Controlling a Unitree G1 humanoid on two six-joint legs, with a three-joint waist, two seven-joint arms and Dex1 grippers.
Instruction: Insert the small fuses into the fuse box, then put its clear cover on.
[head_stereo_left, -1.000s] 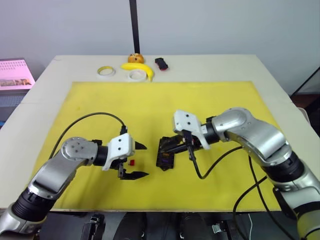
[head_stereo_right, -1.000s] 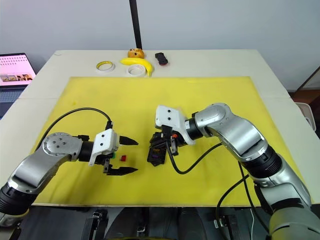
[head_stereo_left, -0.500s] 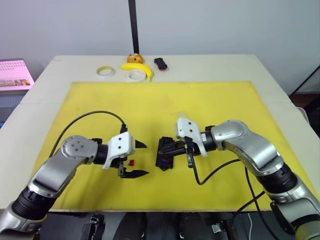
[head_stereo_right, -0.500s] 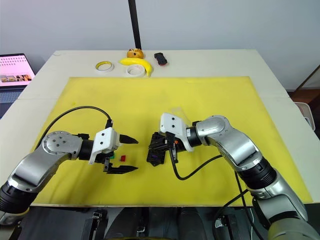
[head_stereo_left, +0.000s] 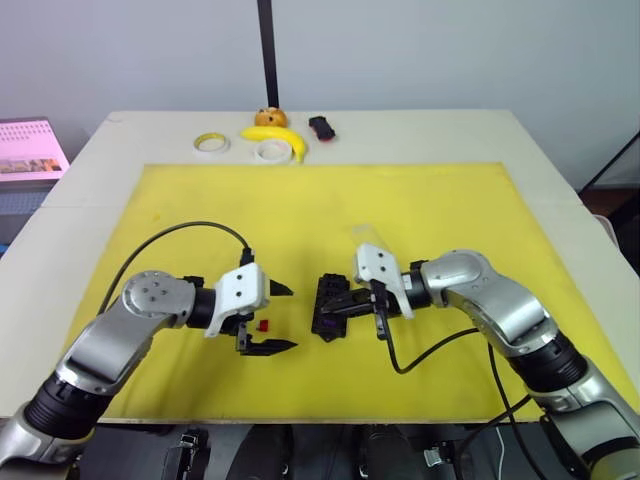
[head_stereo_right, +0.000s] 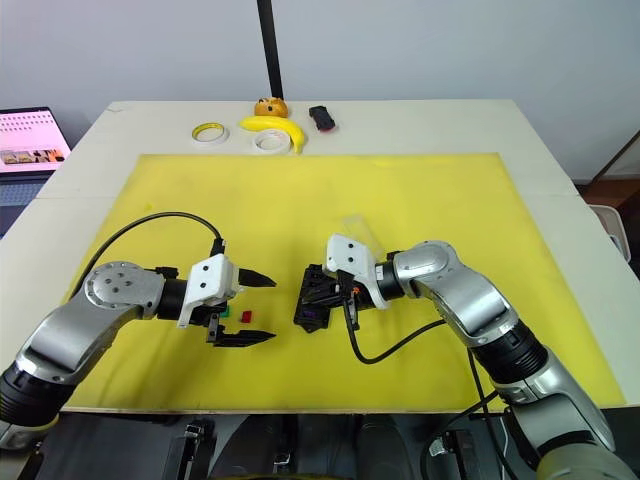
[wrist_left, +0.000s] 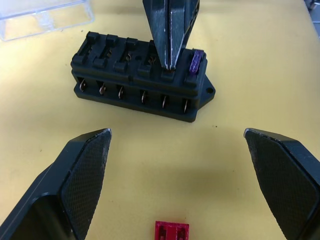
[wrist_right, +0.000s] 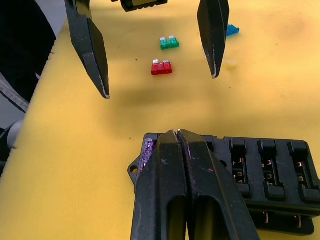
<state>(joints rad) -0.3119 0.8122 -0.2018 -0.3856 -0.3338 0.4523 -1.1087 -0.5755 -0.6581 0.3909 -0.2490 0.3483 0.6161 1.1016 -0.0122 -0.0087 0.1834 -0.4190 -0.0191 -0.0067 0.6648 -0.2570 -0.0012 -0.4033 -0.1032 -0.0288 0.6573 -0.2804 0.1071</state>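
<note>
The fuse box (wrist_left: 141, 82) is a black block with 6 slots, lying mid-mat on the yellow mat (head_stereo_left: 420, 200); a purple fuse (wrist_left: 195, 62) sits in its end slot. The right gripper (wrist_left: 170, 65) has its fingers pressed together, tip on the slot beside it. The left gripper (head_stereo_left: 274, 318) hangs wide open near the red fuse (wrist_right: 162, 67), green fuse (wrist_right: 169, 43) and a blue one (wrist_right: 231, 30). The clear cover (wrist_left: 45, 19) lies just behind the box. Tape rolls (head_stereo_left: 211, 143) and a banana (head_stereo_left: 275, 137) sit at the worktop's far edge.
</note>
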